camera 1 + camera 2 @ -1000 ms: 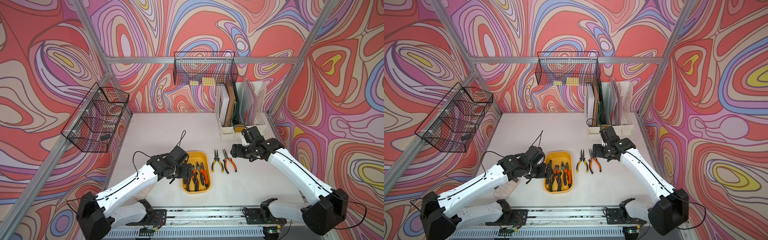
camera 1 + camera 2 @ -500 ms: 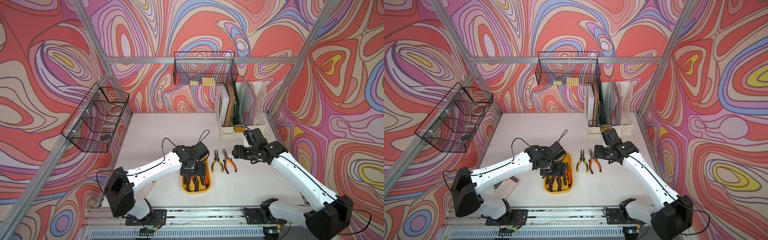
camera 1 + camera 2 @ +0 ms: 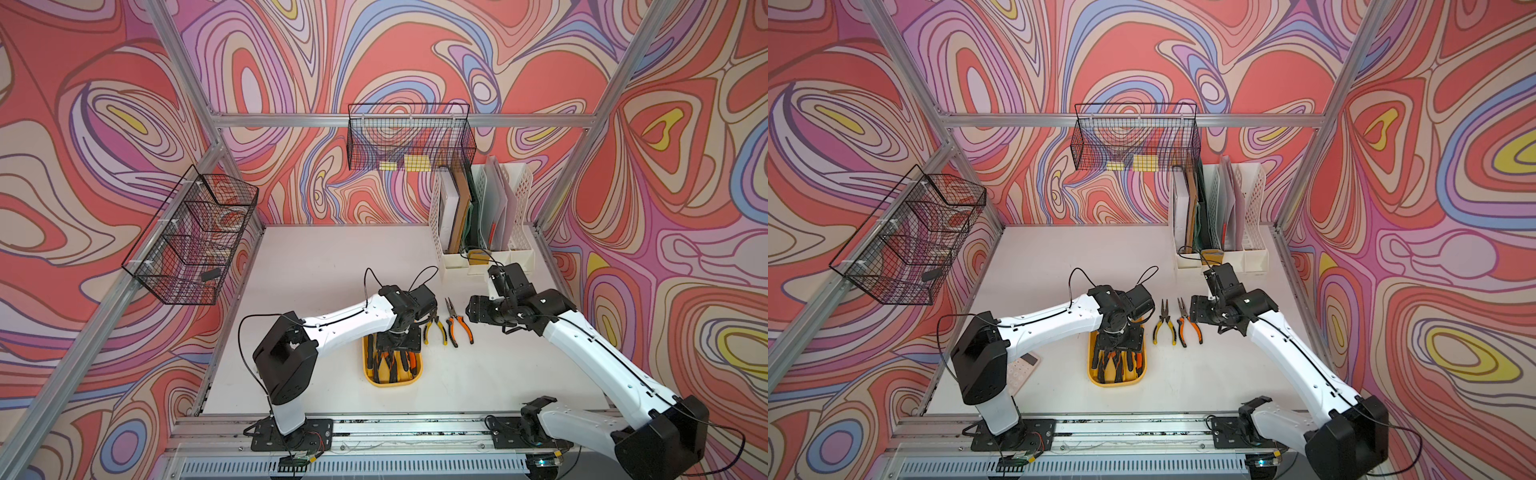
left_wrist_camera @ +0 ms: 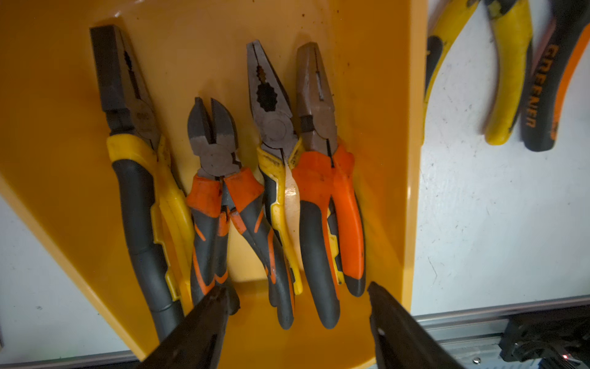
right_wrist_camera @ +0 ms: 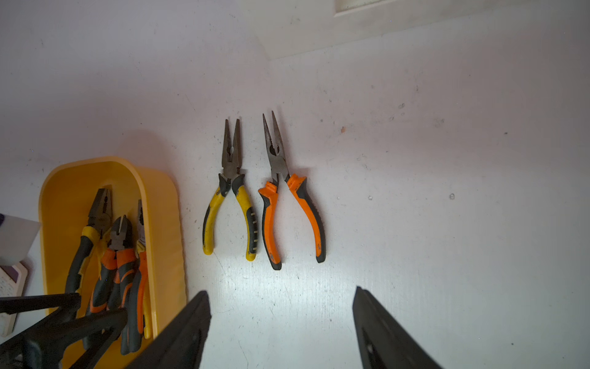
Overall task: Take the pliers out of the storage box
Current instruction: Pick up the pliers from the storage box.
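Left gripper [image 4: 295, 297]: jaws parted, empty, bracketing the orange-handled combination pliers [image 4: 325, 198] inside the storage box [image 4: 383, 96], presumably aligned for handle pickup. Right gripper [image 5: 281, 297]: parted, empty, standing clear.

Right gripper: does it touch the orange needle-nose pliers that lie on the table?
Apart. The right wrist view shows bare table between the right gripper and the orange needle-nose pliers.

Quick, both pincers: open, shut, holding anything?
Left pincer: open, empty, over the pliers in the storage box.
Right pincer: open, empty.
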